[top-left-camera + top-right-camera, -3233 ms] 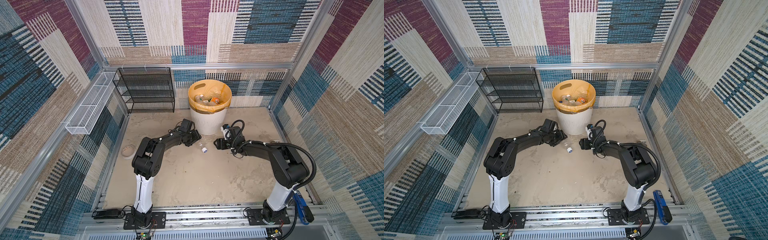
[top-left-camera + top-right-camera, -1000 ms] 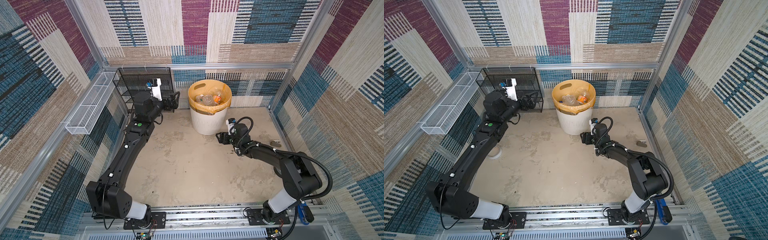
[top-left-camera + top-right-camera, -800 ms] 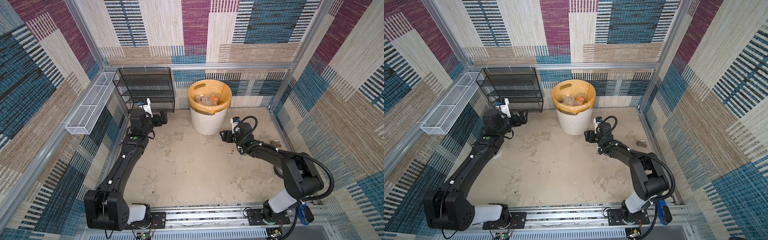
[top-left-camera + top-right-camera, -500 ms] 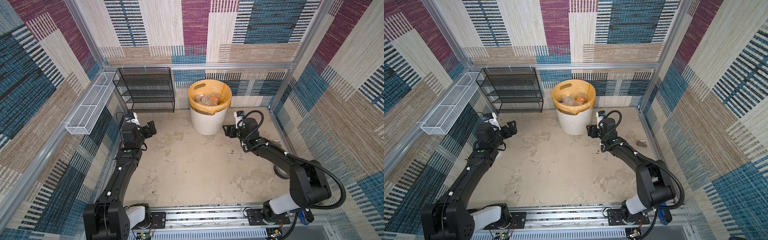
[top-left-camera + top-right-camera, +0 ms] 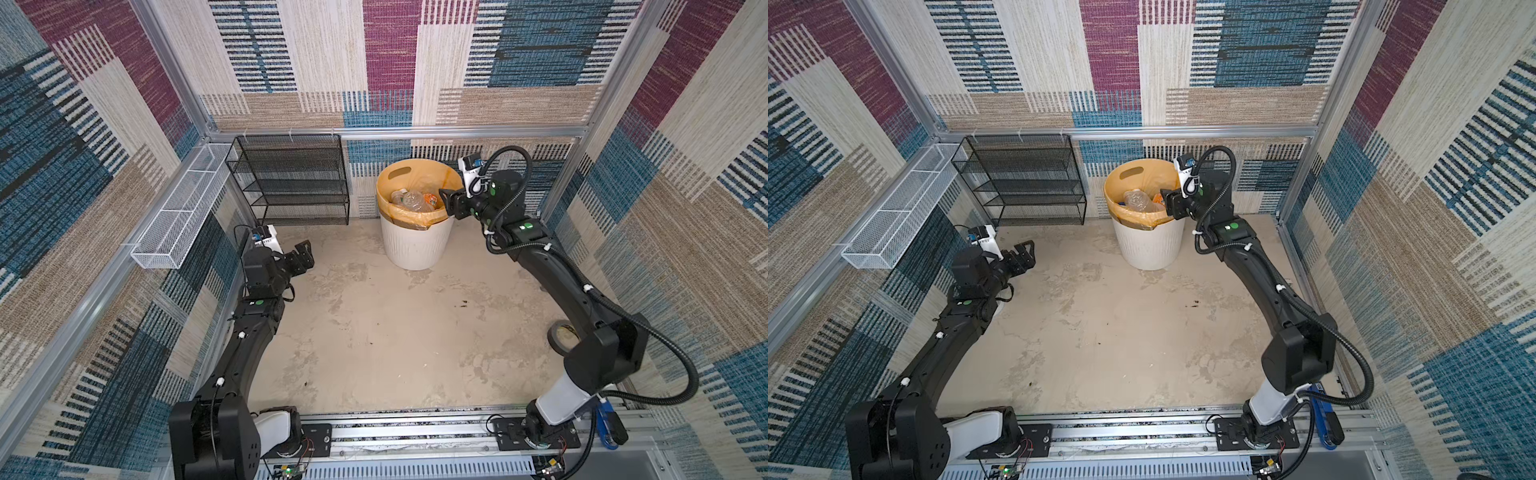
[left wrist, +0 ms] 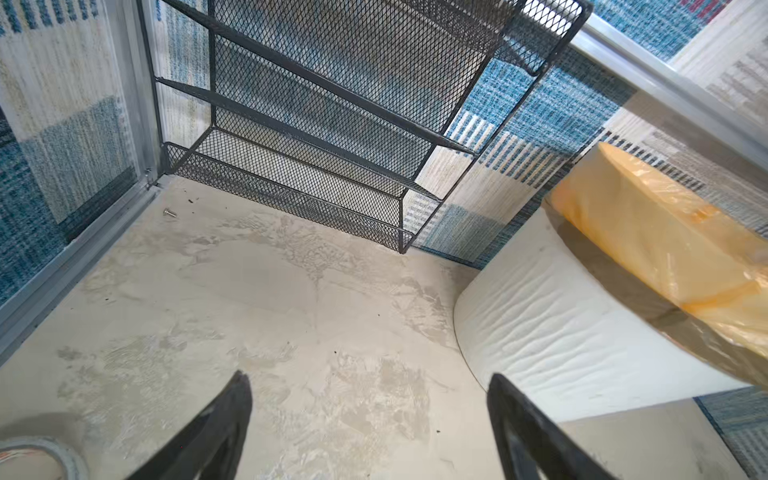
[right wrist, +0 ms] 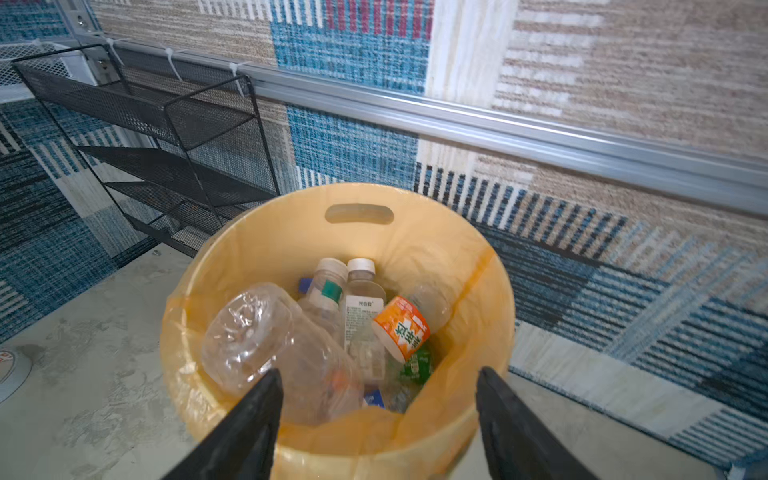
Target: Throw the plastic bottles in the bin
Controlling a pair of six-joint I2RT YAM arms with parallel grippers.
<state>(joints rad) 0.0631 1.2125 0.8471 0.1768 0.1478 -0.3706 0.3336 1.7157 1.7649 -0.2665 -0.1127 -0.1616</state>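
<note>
Well, nearest me the left end effector [image 5: 306,254] hangs with jaws apart and empty over the table [image 5: 374,332], with a tape roll [image 6: 37,455] just beside it that I might wrongly grab. Farther off, the right end effector [image 5: 446,203], also spread and empty, sits at the rim of the bin [image 5: 415,245]; pulling back carelessly could snag the orange bag [image 7: 457,257] or tip out the plastic bottles [image 7: 266,332] lying inside

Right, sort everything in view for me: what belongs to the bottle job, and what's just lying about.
Job: bin, white with an orange-yellow liner; plastic bottles, piled inside it.
Lying about: black mesh rack; white wire basket; dark tape roll; grey tape roll; small screw near the rack.
</note>
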